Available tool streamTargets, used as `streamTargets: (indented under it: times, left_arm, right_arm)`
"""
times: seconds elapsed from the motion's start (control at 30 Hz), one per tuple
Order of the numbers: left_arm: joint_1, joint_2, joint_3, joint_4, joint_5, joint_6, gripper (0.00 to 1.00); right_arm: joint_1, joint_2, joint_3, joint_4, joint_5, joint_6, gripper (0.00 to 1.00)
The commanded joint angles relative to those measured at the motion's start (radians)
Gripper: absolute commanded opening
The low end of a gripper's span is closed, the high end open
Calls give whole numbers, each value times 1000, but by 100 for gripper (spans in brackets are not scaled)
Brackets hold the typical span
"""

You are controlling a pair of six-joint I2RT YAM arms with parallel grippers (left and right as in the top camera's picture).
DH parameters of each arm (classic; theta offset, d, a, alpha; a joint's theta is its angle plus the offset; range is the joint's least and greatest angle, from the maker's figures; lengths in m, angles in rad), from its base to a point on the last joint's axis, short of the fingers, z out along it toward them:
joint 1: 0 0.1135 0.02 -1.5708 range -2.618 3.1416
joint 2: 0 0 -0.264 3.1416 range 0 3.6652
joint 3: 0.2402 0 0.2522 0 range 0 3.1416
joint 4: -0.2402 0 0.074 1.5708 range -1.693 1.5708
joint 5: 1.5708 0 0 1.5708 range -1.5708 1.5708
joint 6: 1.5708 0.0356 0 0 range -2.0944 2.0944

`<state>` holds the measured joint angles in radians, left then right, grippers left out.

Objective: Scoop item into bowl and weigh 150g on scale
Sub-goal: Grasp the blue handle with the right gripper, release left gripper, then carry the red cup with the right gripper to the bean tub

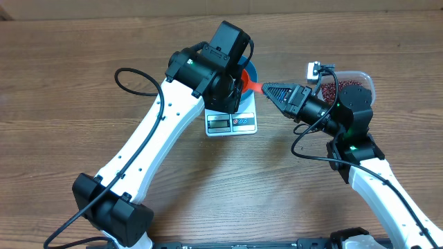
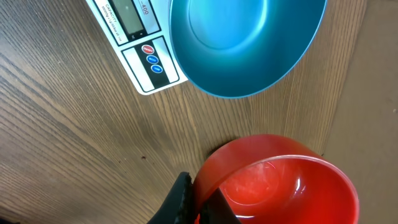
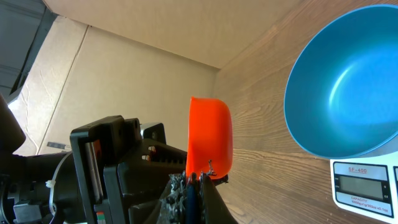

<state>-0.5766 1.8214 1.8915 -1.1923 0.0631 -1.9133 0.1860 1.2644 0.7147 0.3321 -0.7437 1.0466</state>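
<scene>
**Q:** What is furthest left?
**A:** The left gripper, clamped on the rim of a red scoop (its shiny inside looks empty). Just ahead of this gripper, the blue bowl sits on the white scale. The bowl's inside is bare blue.

**Q:** And moving right?
**A:** The scoop's handle reaches toward the right gripper. Its fingers are pinched on the handle's end, so both grippers grasp it at once. From this gripper, the bowl and scale lie to the left, under the scoop.

**Q:** Where are the beans?
**A:** Furthest right, back beside the right gripper's wrist. The beans form a dark red heap in a clear tub.
</scene>
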Motion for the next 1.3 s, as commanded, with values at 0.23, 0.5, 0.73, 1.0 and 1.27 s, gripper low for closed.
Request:
streamTargets:
  times: [0.23, 0.5, 0.73, 1.0, 1.27]
  left_arm:
    - [-6, -10, 8, -8, -22, -8, 99]
    - [-5, -17, 8, -9, -107, 120, 99]
    - [13, -85, 9, -14, -158, 312, 100]
    - [21, -158, 9, -31, -296, 627, 100]
    - [21, -156, 9, -34, -364, 844, 100]
  right_arm:
    - [5, -2, 21, -6, 10, -15, 4]
    - [4, -2, 21, -71, 49, -96, 4]
    - [3, -3, 21, -142, 103, -188, 4]
    - [-2, -81, 21, -241, 179, -299, 4]
    - [-26, -219, 122, -623, 393, -466, 4]
